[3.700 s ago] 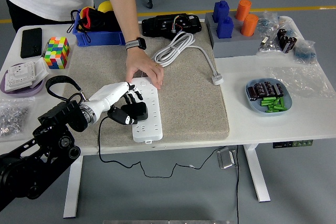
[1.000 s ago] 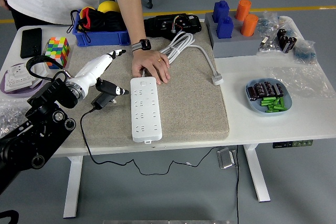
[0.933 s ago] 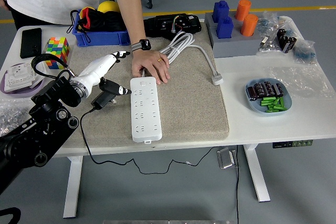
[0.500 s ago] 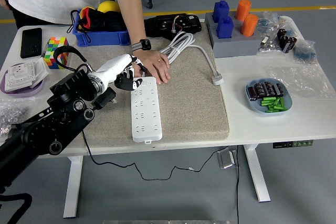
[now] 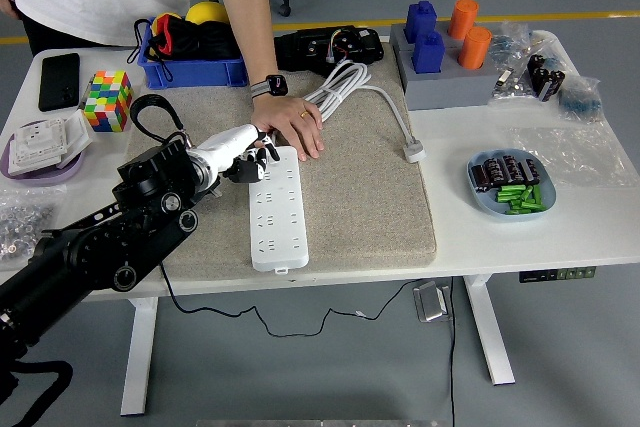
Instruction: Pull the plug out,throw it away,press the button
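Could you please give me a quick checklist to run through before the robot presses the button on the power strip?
1. Sockets on the power strip free of any plug: ok.
2. Left hand at the strip's far end: ok.
3. Left hand holds nothing: ok.
4. Button itself visible: cannot tell, the hand covers that end.
5. Person's hand clear of the press area: not ok, it rests at the strip's far end.
6. Strip lying flat on the mat: ok.

Bright, even overhead light; soft shadows; sharp focus; no glare, slight edge distortion.
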Robot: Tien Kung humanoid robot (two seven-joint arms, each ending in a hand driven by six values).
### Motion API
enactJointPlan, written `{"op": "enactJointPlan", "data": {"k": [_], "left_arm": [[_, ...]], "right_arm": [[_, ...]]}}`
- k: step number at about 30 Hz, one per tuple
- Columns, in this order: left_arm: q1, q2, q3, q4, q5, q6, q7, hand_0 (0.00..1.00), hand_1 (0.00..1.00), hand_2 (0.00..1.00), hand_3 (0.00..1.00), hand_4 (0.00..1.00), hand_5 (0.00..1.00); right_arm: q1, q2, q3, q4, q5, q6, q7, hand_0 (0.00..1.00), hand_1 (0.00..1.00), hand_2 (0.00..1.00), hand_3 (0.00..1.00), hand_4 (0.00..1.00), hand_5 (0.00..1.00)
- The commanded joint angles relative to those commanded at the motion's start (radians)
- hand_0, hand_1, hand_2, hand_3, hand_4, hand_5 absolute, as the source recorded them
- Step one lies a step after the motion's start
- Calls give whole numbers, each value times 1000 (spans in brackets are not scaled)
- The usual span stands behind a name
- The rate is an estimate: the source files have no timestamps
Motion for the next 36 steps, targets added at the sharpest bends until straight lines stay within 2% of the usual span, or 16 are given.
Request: {"op": "enactJointPlan", "data": {"k": [15,24,33,36], "left_arm": [[-22,-14,29,41,14,6,14,47,2,111,691,2,2],[-41,-17,81,79,12,8,17,47,2,111,679,2,2],[-50,-12,123,74,12,8,26,48,2,113,675,2,2],[-42,-7,100,52,24,10,24,48,2,113,675,2,2]], "right_arm": [[0,-3,-12,0,3,0,0,749,700,709,722,785,616],[-2,-7,-16,0,4,0,0,749,700,709,722,785,616],[-4,-5,-11,-1,2,0,0,748,700,709,721,785,616],[-3,-4,-8,1,2,0,0,748,700,709,721,785,616]]}}
